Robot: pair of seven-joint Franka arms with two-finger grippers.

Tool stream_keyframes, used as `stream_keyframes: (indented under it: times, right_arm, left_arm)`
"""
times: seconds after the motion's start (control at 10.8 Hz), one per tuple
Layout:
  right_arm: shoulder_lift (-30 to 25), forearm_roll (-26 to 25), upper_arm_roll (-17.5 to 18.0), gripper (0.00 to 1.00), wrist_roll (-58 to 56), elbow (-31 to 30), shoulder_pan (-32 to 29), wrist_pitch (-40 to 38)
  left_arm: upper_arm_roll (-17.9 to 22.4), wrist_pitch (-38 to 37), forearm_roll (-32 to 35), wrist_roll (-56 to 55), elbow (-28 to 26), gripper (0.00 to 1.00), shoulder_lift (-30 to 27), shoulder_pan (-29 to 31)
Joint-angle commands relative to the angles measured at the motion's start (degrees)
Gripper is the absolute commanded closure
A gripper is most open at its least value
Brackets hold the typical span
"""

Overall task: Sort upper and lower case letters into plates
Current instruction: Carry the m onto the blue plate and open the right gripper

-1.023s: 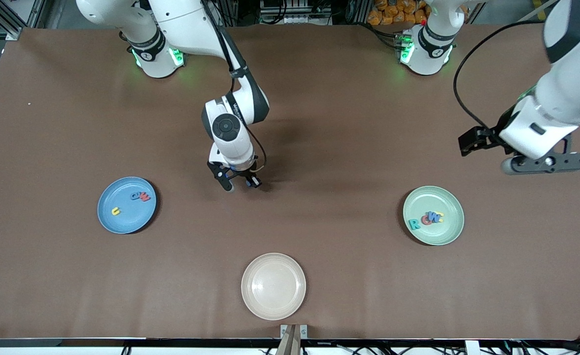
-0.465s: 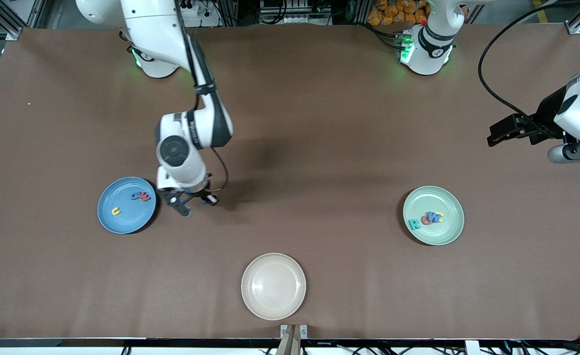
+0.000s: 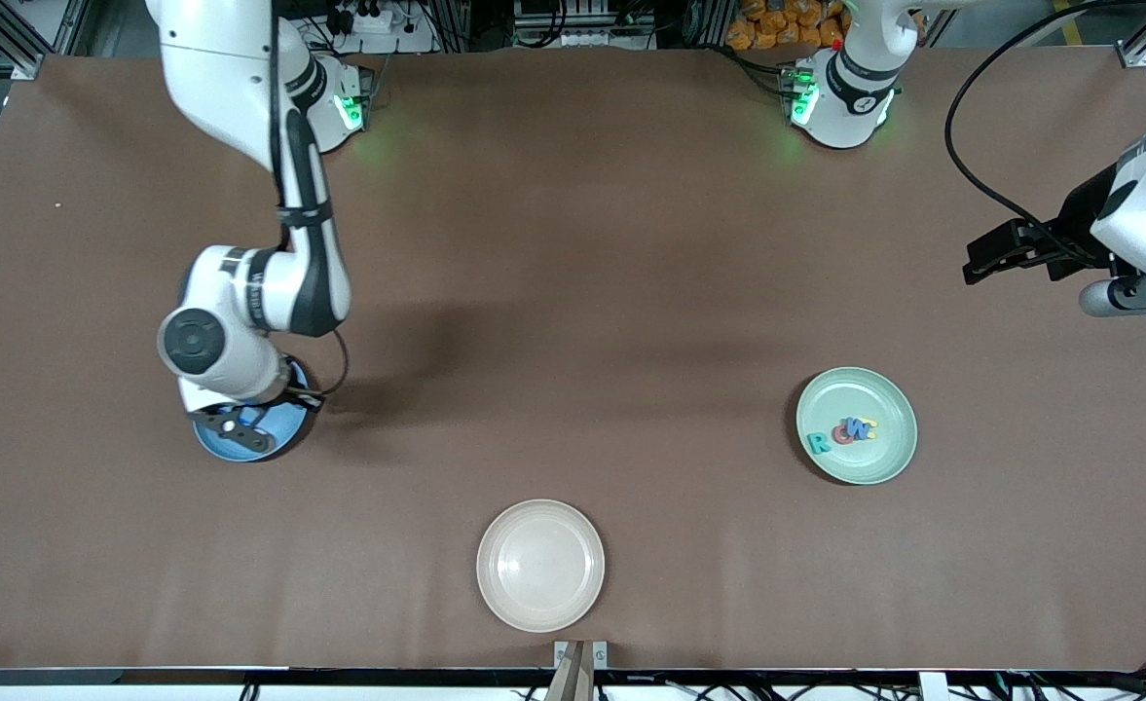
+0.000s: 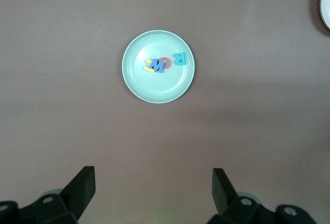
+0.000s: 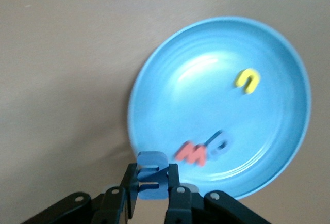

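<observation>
**Ana:** Two arms are working at the table [image 3: 573, 243]. What is the right end effector [image 5: 152, 190] doing?

**Ben:** It is hanging over the blue plate [image 5: 278, 48], and its fingers are pinching a small blue letter [image 5: 152, 175] tight between them. In the right wrist view the letter is sitting right over the plate's rim.

**Ana:** What is lying in the plate under that end effector?

**Ben:** Three letters are resting there: a yellow letter [image 5: 247, 80] by itself, then a red letter [image 5: 192, 153] and a dark blue letter [image 5: 220, 143] touching each other, closer to the fingers than the yellow one is. In the front view the right arm's wrist is covering most of the blue plate [image 3: 285, 428].

**Ana:** And the left end effector [image 4: 153, 182]?

**Ben:** It is waiting up in the air at the left arm's end of the table, with its fingers [image 4: 82, 185] spread wide and gripping nothing. The green plate [image 4: 135, 77] is lying well ahead of it in the left wrist view, with four letters bunched at its middle: a teal letter [image 4: 179, 59], a red one [image 4: 166, 62], a blue one [image 4: 157, 65] and a yellow one [image 4: 149, 67], all but the teal one touching.

**Ana:** Is anything else sitting on the table?

**Ben:** One cream plate [image 3: 540, 565] is lying well apart from both end effectors, nearest to the front camera.
</observation>
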Motion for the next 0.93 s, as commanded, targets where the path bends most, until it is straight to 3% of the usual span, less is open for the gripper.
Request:
stream_keyframes:
  times: [0.0, 0.09, 0.28, 0.46, 0.56, 0.74, 0.84]
  right_arm:
    - [-0.9, 0.6, 0.3, 0.13, -7.9, -0.3, -3.3, -0.7]
    - [-1.0, 0.6, 0.3, 0.0, -8.9, -0.2, -4.0, -0.7]
    - [-0.8, 0.8, 0.3, 0.0, -11.5, 3.6, -7.3, -4.5]
    - [0.2, 1.3, 1.8, 0.0, -15.4, 12.2, -14.4, -15.2]
    - [0.2, 1.2, 3.8, 0.0, -17.3, 13.7, -16.9, -16.8]
    - [-0.3, 1.1, 4.5, 0.0, -20.0, 13.9, -17.0, -16.9]
    - [-1.3, -0.3, 7.6, 0.0, -20.0, 13.8, -17.4, -17.0]
  left_arm:
    - [-0.9, -0.6, 3.3, 1.4, -0.8, 0.0, -1.1, -0.3]
    - [-1.6, -0.6, 4.0, 1.5, -0.8, 0.0, -1.1, -0.2]
    - [-1.6, -0.6, 4.1, 2.2, -0.6, 0.0, -0.8, -0.1]
    - [-1.2, -0.6, 4.1, 2.2, -0.3, 0.0, -0.7, 0.2]
    - [-1.3, -0.6, 4.4, 2.2, -0.3, 0.0, -1.1, 0.2]
    - [-1.5, -0.8, 5.3, 2.4, -0.4, 0.0, -3.0, 0.4]
    - [-1.3, -1.4, 5.3, 2.4, -0.5, 0.0, -3.3, 0.4]
